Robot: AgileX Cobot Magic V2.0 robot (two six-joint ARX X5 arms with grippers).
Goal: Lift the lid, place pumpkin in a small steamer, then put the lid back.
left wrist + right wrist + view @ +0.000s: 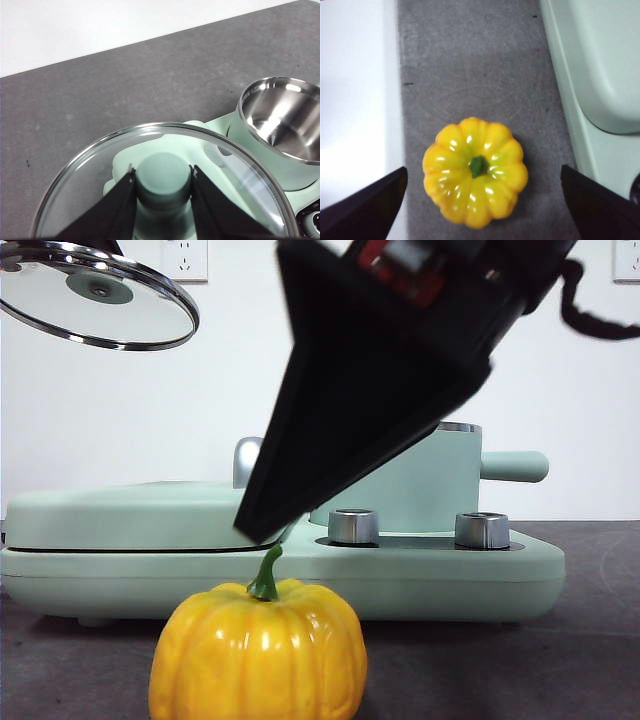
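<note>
Front view: pumpkin (258,652) on the dark desk (560,660), upright, green stem up, just in front of a wide mint-green base (300,575) with two silver knobs (353,526). Behind those knobs, steamer (430,485), stubby handle pointing right, steel rim bare of any cover. Lid (98,295) held in the air at top left, tilted, well apart from the steamer. Large black right gripper (262,525) slanting down from the top, tip just above the stem, not touching.

Left wrist view: left gripper (162,192) with fingers (120,205) pinching the mint knob of the lid (250,180) from both sides. Through and past the glass, grey desk (125,90) below. Steamer (280,125) off to one side, open, shiny steel inside visible.

Right wrist view: pumpkin (475,171) seen from above, sitting on the desk (470,65), centred between the two fingers (367,207) of the right gripper (482,210). Fingers spread wide, well clear of the pumpkin on both sides. Base (600,75) alongside, near the pumpkin but not touching.
</note>
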